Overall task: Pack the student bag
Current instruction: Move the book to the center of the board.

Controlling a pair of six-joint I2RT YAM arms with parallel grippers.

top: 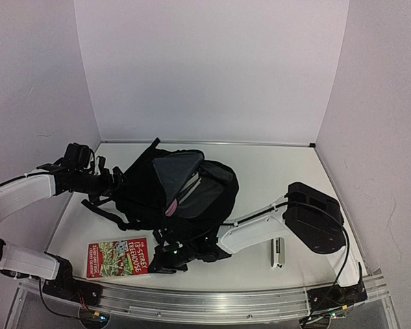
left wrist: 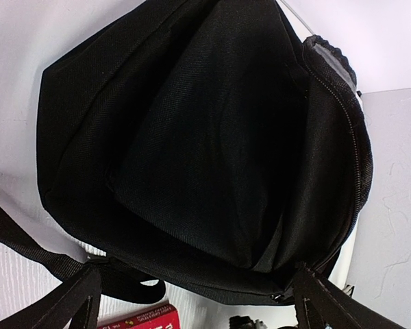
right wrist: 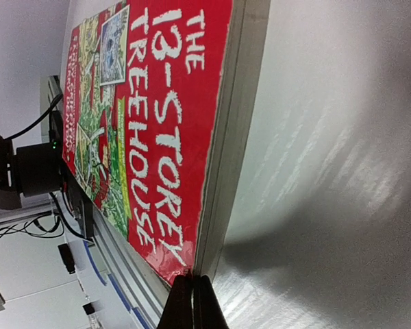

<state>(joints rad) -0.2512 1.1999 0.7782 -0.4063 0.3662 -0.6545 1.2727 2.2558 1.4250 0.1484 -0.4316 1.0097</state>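
The student bag lies in the middle of the table, black, its mouth open and showing the grey lining, book edges and something pink inside. My left gripper is at the bag's left side. In the left wrist view the bag fills the frame and the left gripper stands open, its fingers wide apart at the bag's lower edge. A red book, "The 13-Storey Treehouse", lies flat at the front left. My right gripper is shut, its tips touching the near corner of the book.
A small black and white object lies on the table at the front right, beside the right arm. Black shoulder straps trail from the bag toward the front left. White walls close the table on three sides.
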